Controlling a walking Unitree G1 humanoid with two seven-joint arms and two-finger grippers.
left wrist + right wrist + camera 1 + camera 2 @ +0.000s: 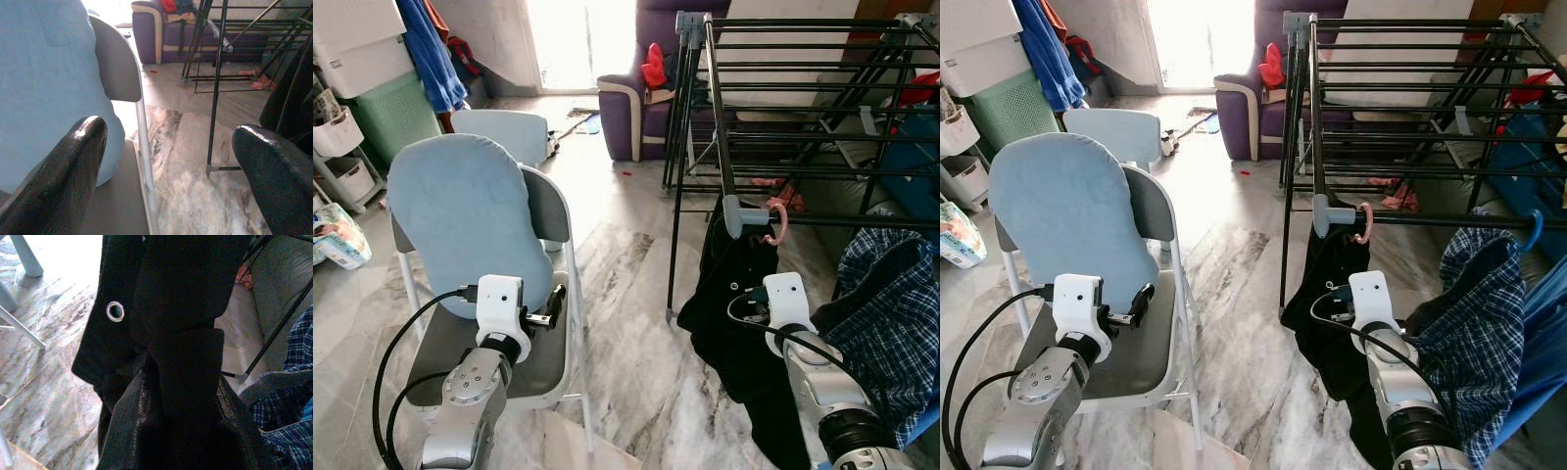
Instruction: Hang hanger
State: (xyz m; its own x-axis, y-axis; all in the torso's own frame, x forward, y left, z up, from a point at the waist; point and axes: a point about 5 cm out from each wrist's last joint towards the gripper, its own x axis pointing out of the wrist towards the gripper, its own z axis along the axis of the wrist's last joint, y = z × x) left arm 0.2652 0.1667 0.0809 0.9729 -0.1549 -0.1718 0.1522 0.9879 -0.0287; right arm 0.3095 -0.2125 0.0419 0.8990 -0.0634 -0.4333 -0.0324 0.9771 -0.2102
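At lower left of the head views, the left gripper (554, 305) is held idle over the seat of a grey folding chair (548, 364), its fingers spread wide with nothing between them; the left wrist view confirms this gap, through which marble floor (186, 161) is seen. At lower right, the right gripper (1332, 304) is pressed into a black garment (729, 294). In the right wrist view, dark cloth with a metal eyelet (115, 311) is seen crowding the lens, and a fold appears to lie between the fingers, so a closed hold on the garment is judged likely, though it cannot be confirmed. Higher, a pink hanger hook (776, 223) is seen looped over the front rail of the black drying rack (803, 117), with the garment hung beneath it, so the hanging appears nearly done. A blue plaid shirt (891, 304) is draped at far right. Behind, in the upper centre, a purple sofa (631, 108) is made out, which the right wrist view lacks.
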